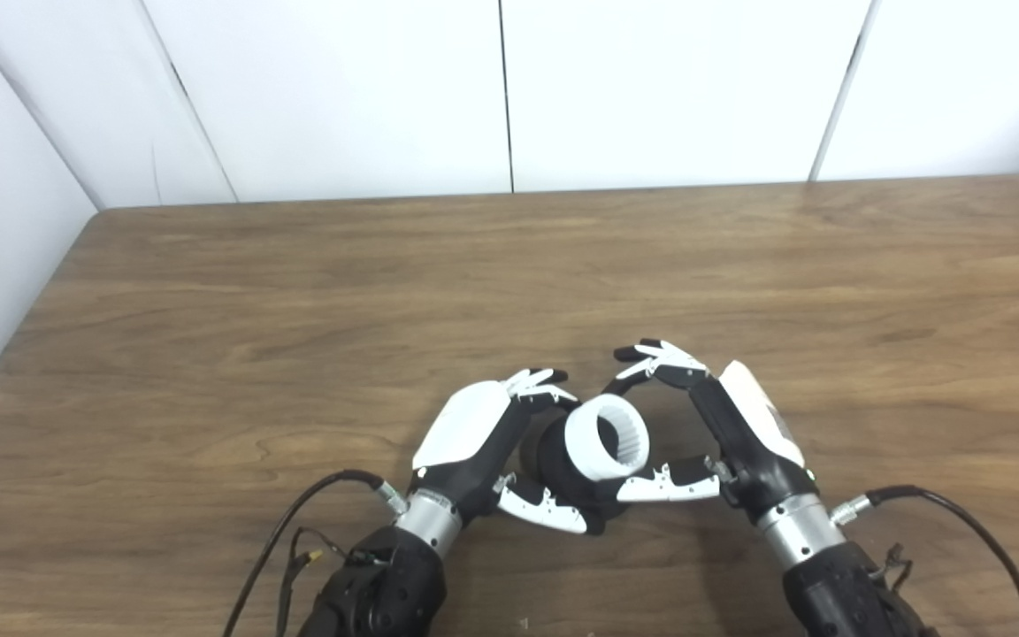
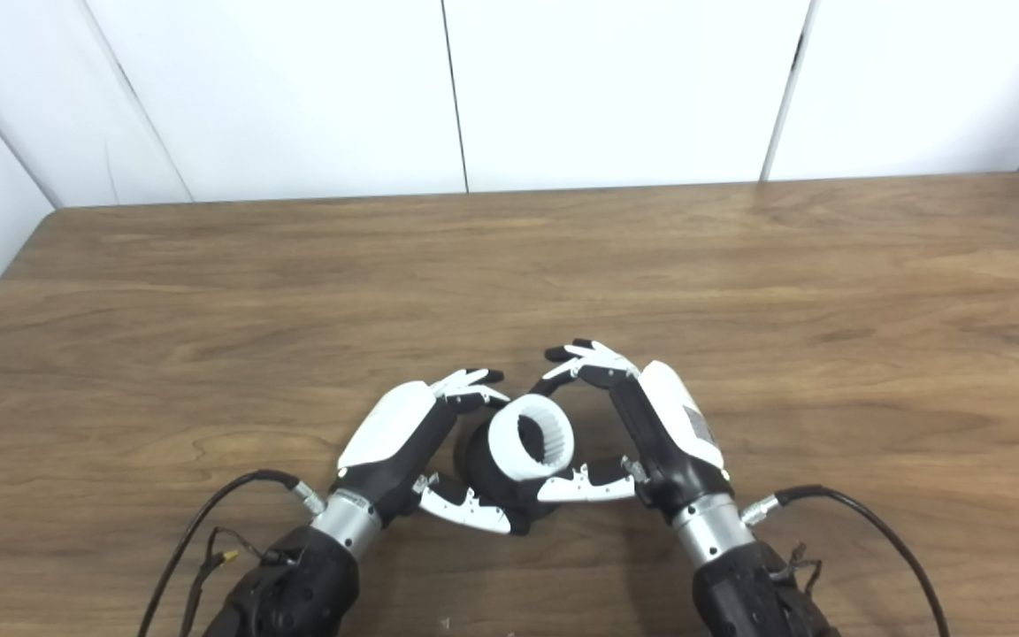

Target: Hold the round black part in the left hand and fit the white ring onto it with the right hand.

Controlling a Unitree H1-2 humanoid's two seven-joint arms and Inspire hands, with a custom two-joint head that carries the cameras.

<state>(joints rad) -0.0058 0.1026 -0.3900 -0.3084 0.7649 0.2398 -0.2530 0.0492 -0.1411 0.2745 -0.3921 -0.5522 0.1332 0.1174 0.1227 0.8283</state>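
Note:
The round black part (image 1: 552,462) is low over the table near the front edge, with my left hand (image 1: 474,433) shut on it from the left, fingers over the top and thumb underneath. The white ring (image 1: 582,440), ribbed on the inside, sits against the black part's right face with its opening turned toward the right. My right hand (image 1: 739,425) comes in from the right and is shut on the ring: its thumb (image 1: 664,484) touches the lower rim and its fingers (image 1: 655,363) curl over the top. The seam between ring and part is hidden.
The wooden table (image 1: 297,310) stretches out behind and beside both hands, ending at white wall panels (image 1: 509,88) at the back and left. Black cables (image 1: 297,509) (image 1: 961,509) loop from the left wrist and from the right wrist onto the tabletop.

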